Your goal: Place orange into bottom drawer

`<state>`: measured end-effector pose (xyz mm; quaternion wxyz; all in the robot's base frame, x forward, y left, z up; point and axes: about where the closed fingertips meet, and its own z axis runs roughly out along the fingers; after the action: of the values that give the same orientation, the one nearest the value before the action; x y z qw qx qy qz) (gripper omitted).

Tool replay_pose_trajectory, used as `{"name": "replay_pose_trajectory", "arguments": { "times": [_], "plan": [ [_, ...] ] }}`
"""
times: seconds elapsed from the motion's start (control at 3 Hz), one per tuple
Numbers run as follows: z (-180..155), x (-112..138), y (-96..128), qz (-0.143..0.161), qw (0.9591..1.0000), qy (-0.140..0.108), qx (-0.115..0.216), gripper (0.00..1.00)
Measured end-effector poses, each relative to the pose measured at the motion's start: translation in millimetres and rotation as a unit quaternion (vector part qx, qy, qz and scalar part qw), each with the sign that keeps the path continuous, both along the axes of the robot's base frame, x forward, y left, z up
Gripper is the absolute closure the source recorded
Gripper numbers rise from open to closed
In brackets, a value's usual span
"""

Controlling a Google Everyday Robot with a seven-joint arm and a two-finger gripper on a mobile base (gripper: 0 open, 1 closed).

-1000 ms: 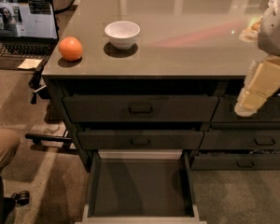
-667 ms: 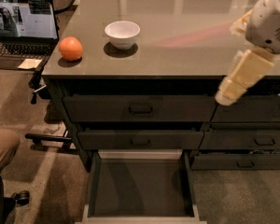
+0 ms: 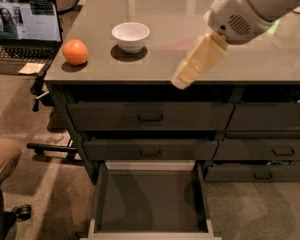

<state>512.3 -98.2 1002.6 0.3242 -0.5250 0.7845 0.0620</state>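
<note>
The orange (image 3: 75,51) sits on the grey countertop (image 3: 250,59) near its front left corner, left of a white bowl (image 3: 131,35). The bottom drawer (image 3: 151,202) of the dark cabinet is pulled open below, its dark grey inside bare. My gripper (image 3: 182,78) hangs from the white arm at the upper right, over the counter's front edge, well right of the orange and the bowl. It holds nothing that I can see.
Two shut drawers with handles (image 3: 150,117) sit above the open one. A narrower drawer column (image 3: 270,134) stands to the right. An open laptop (image 3: 22,29) sits on a low surface at the left. A person's knee (image 3: 2,159) and a chair wheel (image 3: 22,211) are at lower left.
My arm has swung left and forward, carrying the gripper from the right edge of the counter toward its middle front edge. The orange, bowl and drawer have not moved.
</note>
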Motion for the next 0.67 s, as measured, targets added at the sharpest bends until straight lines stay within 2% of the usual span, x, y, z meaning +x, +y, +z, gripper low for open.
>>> {"name": "replay_pose_trajectory", "arguments": {
  "times": [0.33, 0.67],
  "plan": [
    [6.8, 26.2, 60.9, 0.000, 0.9996, -0.015, 0.025, 0.00],
    [4.1, 62.5, 109.0, -0.020, 0.9995, -0.014, 0.021, 0.00]
  ]
}}
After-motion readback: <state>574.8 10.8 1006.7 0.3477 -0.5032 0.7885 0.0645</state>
